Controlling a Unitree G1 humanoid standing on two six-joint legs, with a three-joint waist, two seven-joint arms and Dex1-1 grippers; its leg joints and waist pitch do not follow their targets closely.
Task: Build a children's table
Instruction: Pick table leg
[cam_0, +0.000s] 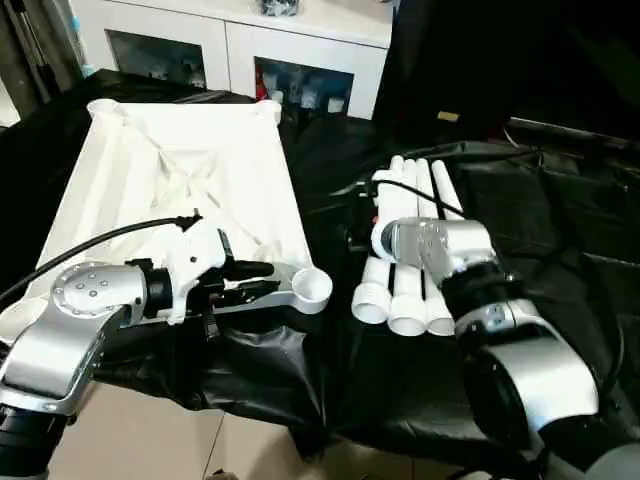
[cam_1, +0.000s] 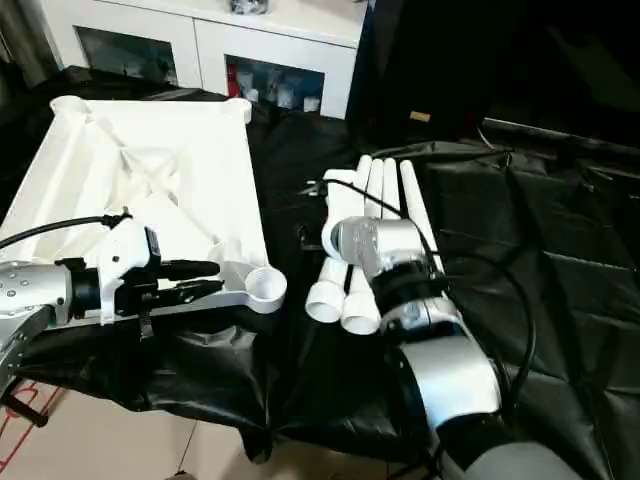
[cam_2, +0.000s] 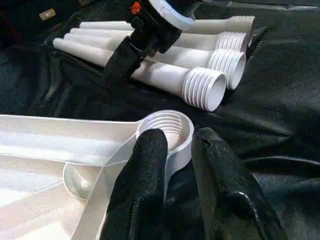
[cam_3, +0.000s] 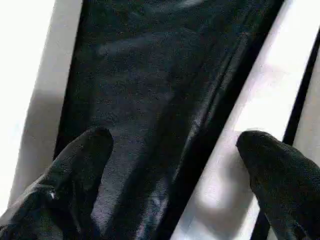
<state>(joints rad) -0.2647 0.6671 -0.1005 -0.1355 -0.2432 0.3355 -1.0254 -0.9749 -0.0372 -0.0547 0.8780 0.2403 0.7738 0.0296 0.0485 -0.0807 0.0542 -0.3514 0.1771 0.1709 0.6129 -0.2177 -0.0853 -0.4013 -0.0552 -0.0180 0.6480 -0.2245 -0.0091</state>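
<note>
The children's table top (cam_0: 180, 170) lies upside down on black cloth, its ribbed underside facing up. One threaded round corner socket (cam_0: 312, 287) points toward the legs. My left gripper (cam_0: 262, 280) is shut on the top's rim just beside that socket (cam_2: 167, 127), one finger inside the rim and one outside. Several white tapered legs (cam_0: 410, 230) lie side by side to the right, threaded ends (cam_2: 205, 87) toward me. My right gripper (cam_3: 175, 145) hangs open just above the legs, with black cloth and a leg between its wide-spread fingers and nothing held.
A white cabinet (cam_0: 230, 50) with glass doors stands behind the work surface. Black cloth (cam_0: 560, 230) covers the surface and drapes over its near edge above the tiled floor (cam_0: 150, 440). A black cable (cam_0: 100, 240) runs along my left forearm.
</note>
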